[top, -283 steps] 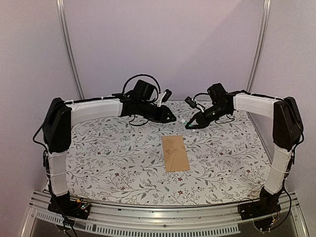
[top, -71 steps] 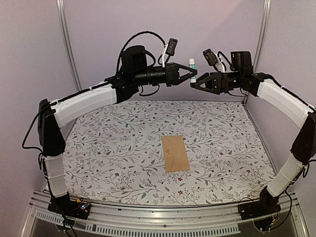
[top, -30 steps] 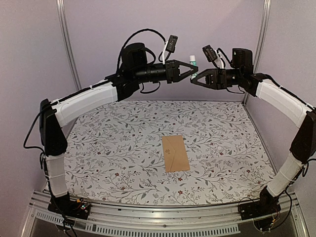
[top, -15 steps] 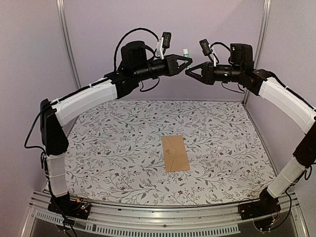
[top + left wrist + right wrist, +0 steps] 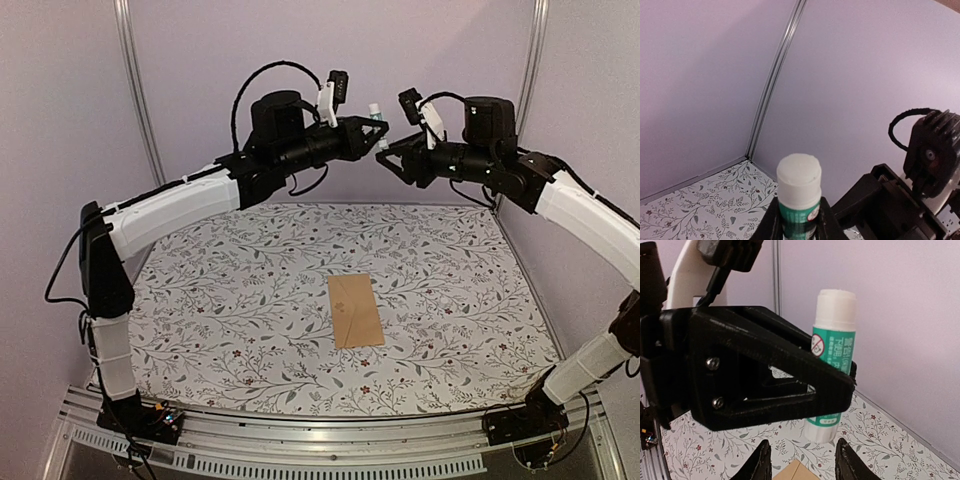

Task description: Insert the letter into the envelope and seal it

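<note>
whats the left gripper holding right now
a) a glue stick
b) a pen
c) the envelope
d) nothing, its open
a: the left gripper is shut on a glue stick with a white cap and green label, up in the air, while the envelope lies flat on the table.

Matt brown kraft-paper envelope; smooth plastic glue stick (glossy green label, matt white cap)
</note>
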